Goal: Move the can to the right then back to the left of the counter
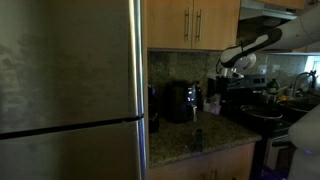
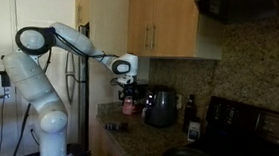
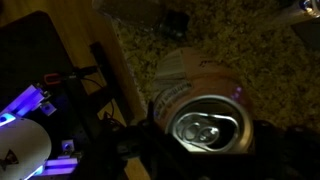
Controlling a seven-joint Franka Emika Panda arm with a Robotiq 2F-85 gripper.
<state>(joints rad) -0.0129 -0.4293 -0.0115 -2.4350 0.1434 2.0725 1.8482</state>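
Observation:
The reddish-pink can (image 2: 128, 104) sits between my gripper's fingers (image 2: 127, 93) above the dark speckled counter (image 2: 126, 125), beside the black appliance (image 2: 160, 107). In the wrist view the can's silver top (image 3: 205, 125) fills the gap between the two dark jaws (image 3: 205, 150), which press on its sides. I cannot tell whether the can rests on the counter (image 3: 250, 55) or hangs above it. In an exterior view the arm reaches in from the right with the gripper (image 1: 220, 82) over the counter (image 1: 175, 135); the can shows only faintly there.
A steel fridge (image 1: 70, 90) fills the left. The black appliance (image 1: 181, 100) stands against the backsplash. A small dark object (image 1: 197, 139) lies near the counter's front edge. A dark bottle (image 2: 190, 112) and a black stove (image 2: 246, 127) are beyond. Wooden cabinets (image 2: 169, 25) hang above.

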